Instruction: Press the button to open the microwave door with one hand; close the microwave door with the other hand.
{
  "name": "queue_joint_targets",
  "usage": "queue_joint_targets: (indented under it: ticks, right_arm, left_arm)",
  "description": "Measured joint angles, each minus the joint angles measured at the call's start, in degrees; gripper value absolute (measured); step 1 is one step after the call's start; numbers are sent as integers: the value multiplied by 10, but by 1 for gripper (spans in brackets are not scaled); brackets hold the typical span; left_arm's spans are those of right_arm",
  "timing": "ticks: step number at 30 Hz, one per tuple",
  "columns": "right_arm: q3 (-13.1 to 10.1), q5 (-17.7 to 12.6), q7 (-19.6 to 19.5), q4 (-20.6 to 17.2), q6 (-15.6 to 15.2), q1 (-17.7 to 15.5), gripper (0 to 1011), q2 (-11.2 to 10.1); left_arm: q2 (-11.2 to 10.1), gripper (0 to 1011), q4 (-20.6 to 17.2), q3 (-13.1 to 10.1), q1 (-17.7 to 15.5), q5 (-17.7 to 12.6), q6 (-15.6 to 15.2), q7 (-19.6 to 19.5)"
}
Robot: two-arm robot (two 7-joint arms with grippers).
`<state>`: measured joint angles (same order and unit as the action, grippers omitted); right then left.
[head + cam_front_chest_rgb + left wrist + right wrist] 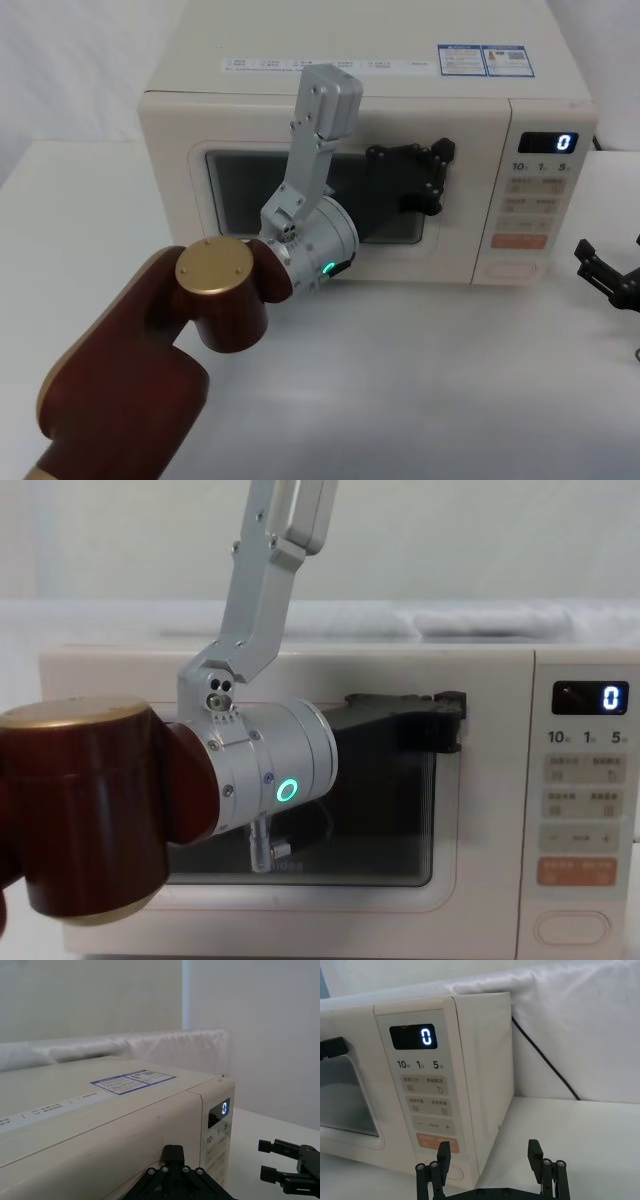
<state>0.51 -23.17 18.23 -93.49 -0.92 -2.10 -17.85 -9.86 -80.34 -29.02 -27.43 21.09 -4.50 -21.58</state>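
Button (pixel 570 927): cream oval at the foot of the control strip, lowest control on the microwave (pixel 200 120), under the orange key (pixel 575 871); long axis runs side to side.
Button vs. right gripper (pixel 490 1160): in the right wrist view the button (pixel 454 1173) sits just ahead of the gripper, partly behind one finger; gripper is low over the table, off the oven's right front corner, not touching it.
Right jaws: spread wide, nothing between them.
Nearer arm: the right, by my reading; a short push forward and inward should meet the button.
Microwave door (pixel 230 260): looks flush with the body, shut.
Left gripper (pixel 425 175): up against the dark window's upper right part, well away from the button; contact with the glass cannot be judged.
Left jaws: cannot tell.
Display (pixel 590 697): reads 0.
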Motion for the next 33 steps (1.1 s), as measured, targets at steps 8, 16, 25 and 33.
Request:
queue_joint_targets:
  ticks: [8, 16, 25, 33]
  right_arm:
    - [0, 0, 0, 0, 0, 0, 1002, 0]
    - [0, 0, 0, 0, 0, 0, 1002, 0]
    - [0, 0, 0, 0, 0, 0, 1002, 0]
    - [0, 0, 0, 0, 0, 0, 1003, 0]
  left_arm:
    - [-3, 0, -24, 0, 9, 10, -3, -13]
    - [-28, 0, -80, -9, 40, 16, -11, -21]
    - [-69, 0, -146, -8, 98, -21, -15, 21]
    - [-100, 0, -200, 12, 164, -93, -16, 91]
